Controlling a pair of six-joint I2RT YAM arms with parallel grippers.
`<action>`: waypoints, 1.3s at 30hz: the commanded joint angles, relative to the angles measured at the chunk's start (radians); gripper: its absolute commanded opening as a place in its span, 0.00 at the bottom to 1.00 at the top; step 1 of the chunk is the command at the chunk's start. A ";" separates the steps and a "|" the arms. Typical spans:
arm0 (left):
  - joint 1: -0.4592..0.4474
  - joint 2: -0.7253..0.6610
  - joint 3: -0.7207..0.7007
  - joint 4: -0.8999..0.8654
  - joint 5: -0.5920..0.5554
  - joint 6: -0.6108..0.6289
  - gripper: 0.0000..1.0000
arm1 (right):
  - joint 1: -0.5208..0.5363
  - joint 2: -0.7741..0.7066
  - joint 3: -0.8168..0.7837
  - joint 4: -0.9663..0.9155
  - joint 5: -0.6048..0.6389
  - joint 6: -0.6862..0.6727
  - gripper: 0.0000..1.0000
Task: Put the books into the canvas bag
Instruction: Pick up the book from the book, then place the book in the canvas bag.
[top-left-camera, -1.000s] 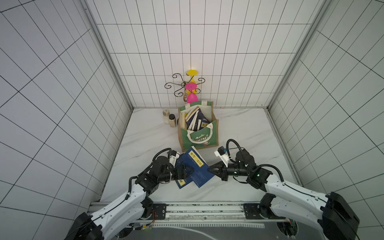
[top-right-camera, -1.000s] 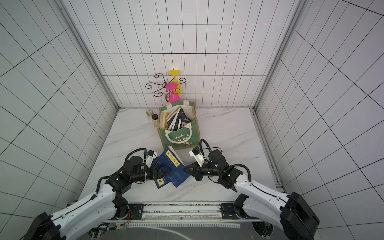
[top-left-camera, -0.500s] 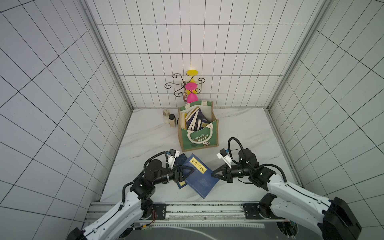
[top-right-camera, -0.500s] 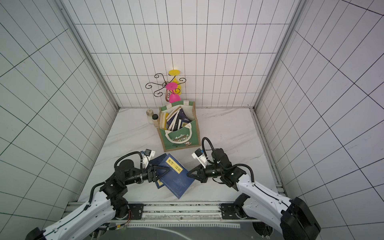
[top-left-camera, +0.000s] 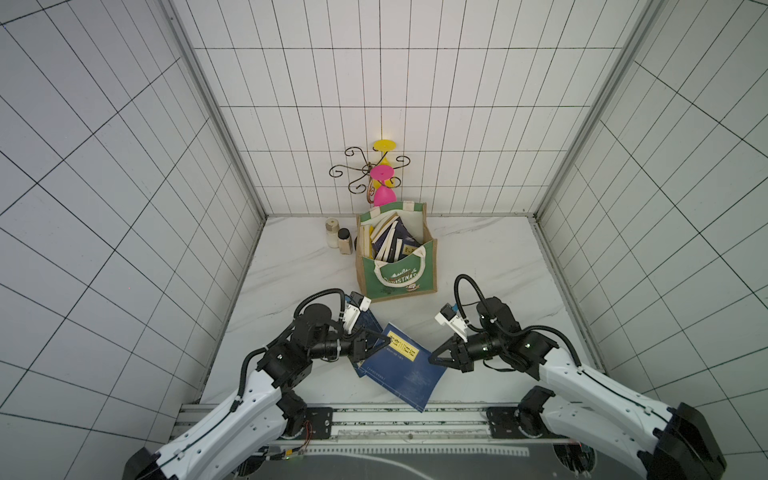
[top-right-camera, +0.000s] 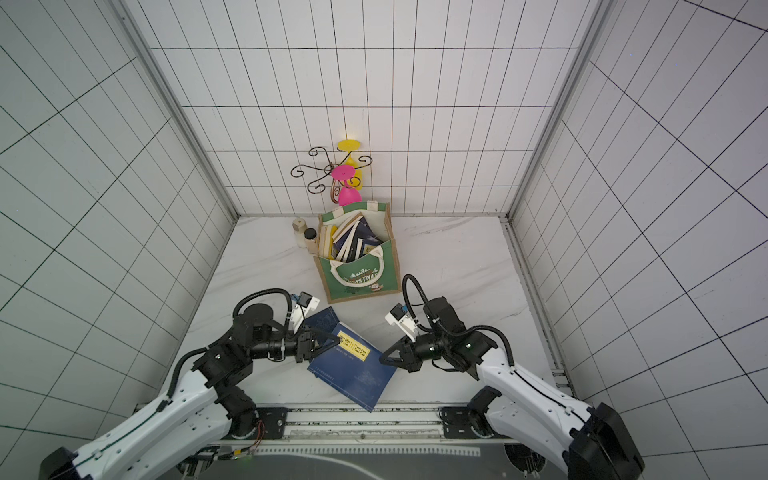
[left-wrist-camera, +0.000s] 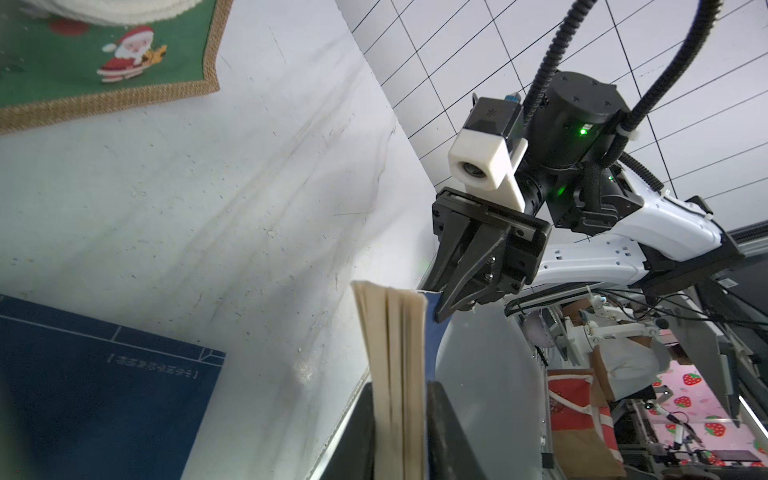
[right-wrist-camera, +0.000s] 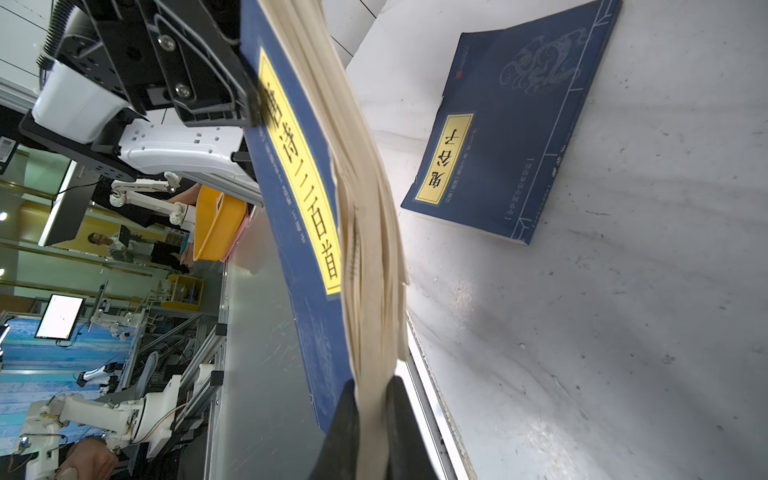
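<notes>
I had the navy book (top-left-camera: 401, 372) clamped by the right gripper and the left gripper (top-left-camera: 388, 338) closing on it, its long axis spanning them above the tabletop's (top-left-camera: 291, 270) front edge, the canvas bag (top-left-camera: 399, 286) standing beyond toward the back edge.

L arm (top-left-camera: 249, 399) low, R arm (top-left-camera: 582, 378) low, wrists angled inward (tips facing), R jaw clamped tight, L jaw still closing

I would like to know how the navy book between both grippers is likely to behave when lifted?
The navy book is probably floppy: its pages fan and sag in the right wrist view. It seems light, since an edge pinch by the right gripper carries it. Its cover may bend further.
</notes>
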 joint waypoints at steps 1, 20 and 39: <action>-0.056 0.064 0.103 -0.147 -0.023 0.099 0.07 | -0.013 -0.018 0.104 -0.031 -0.012 -0.035 0.00; -0.031 0.563 1.179 -0.630 -0.580 0.410 0.00 | -0.037 -0.265 0.093 -0.101 0.426 0.031 0.99; 0.117 0.977 1.502 -0.405 -0.673 0.429 0.00 | -0.038 -0.294 0.091 -0.098 0.402 0.022 0.99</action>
